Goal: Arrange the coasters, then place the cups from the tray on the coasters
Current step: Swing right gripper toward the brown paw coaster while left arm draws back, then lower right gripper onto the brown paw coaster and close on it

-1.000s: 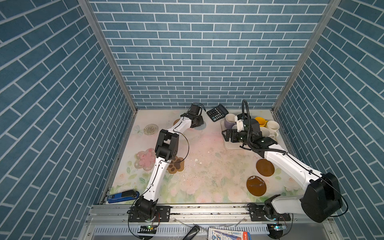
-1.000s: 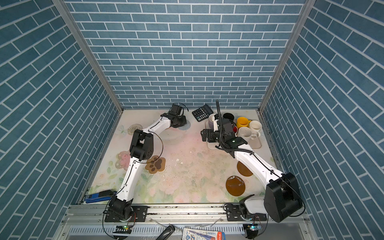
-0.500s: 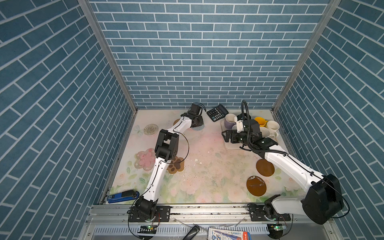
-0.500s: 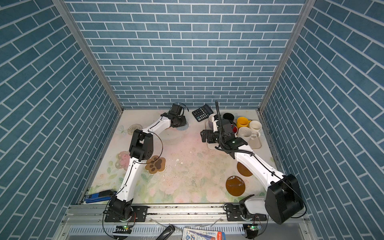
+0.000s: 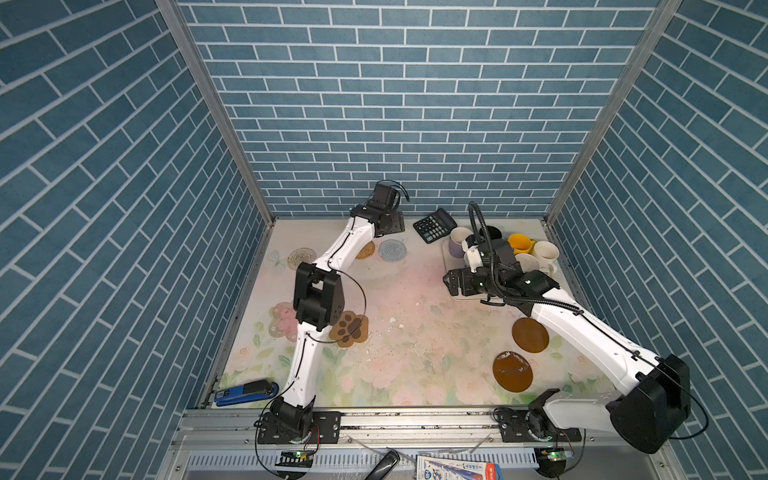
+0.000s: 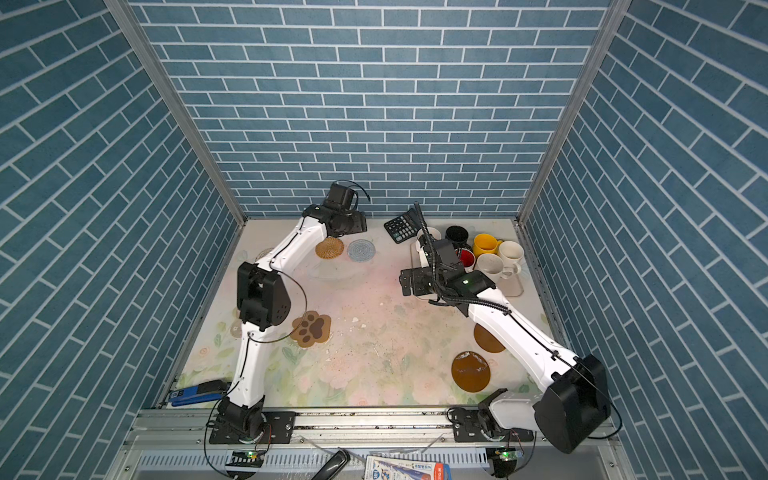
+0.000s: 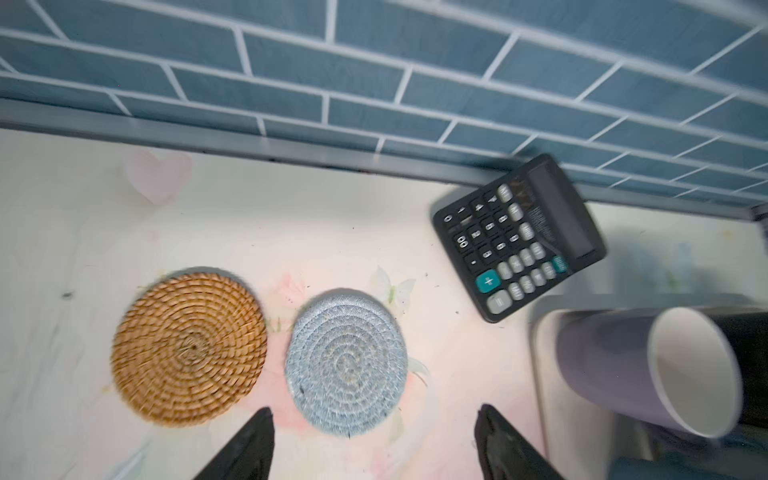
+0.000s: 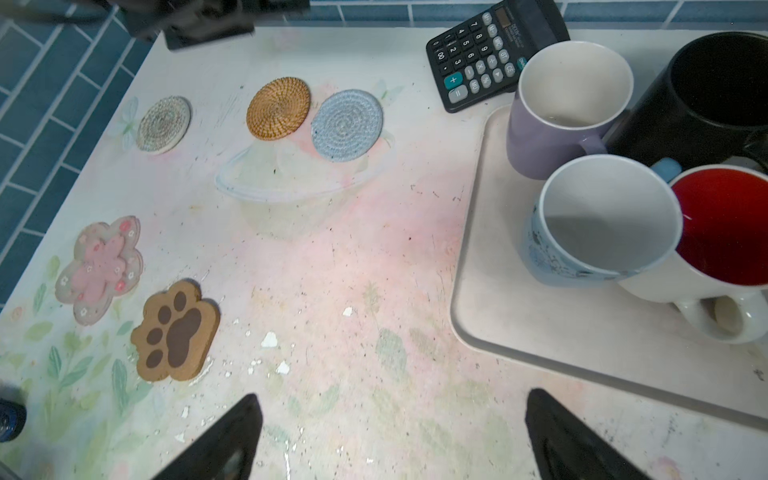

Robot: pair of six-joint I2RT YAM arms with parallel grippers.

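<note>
Both the tan coaster (image 7: 189,349) and the blue-grey coaster (image 7: 347,361) lie just beyond the released, empty left hand (image 7: 374,411).

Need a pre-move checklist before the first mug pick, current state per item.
1. Left gripper open, empty: ok.
2. Right gripper open, empty: ok.
3. Blue-grey coaster flat on table, ungripped: ok.
4. Room beside tan coaster for two mugs: cannot tell.
5. Lavender mug upright on tray: ok.
6. Pale blue mug clear of neighbours: not ok, appears to touch red-inside mug.
</note>
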